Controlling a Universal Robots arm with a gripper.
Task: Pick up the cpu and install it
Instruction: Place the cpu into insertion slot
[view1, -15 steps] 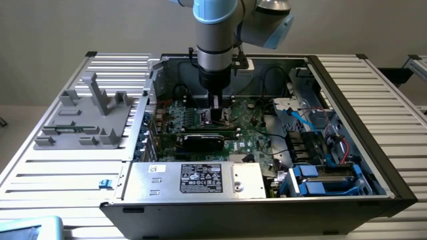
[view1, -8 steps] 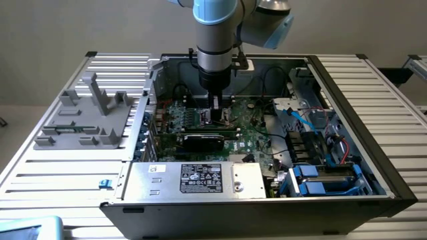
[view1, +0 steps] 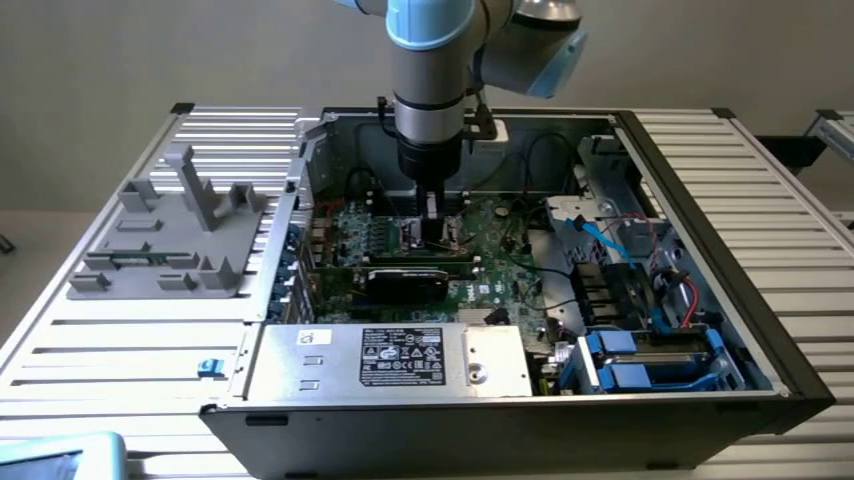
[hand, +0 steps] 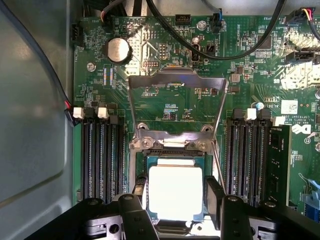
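Observation:
The cpu, a flat square chip with a bright silvery top, sits between my gripper's two black fingers, which press against its opposite edges. It lies level in or just above the motherboard socket, whose metal load plate stands flipped open beyond it. In the exterior view the gripper reaches straight down into the open computer case, low over the green motherboard.
Memory slots flank the socket on both sides, with a stick in one. Black cables cross the board beyond the load plate. A silver power supply box and a grey fixture at the exterior view's left stand nearby.

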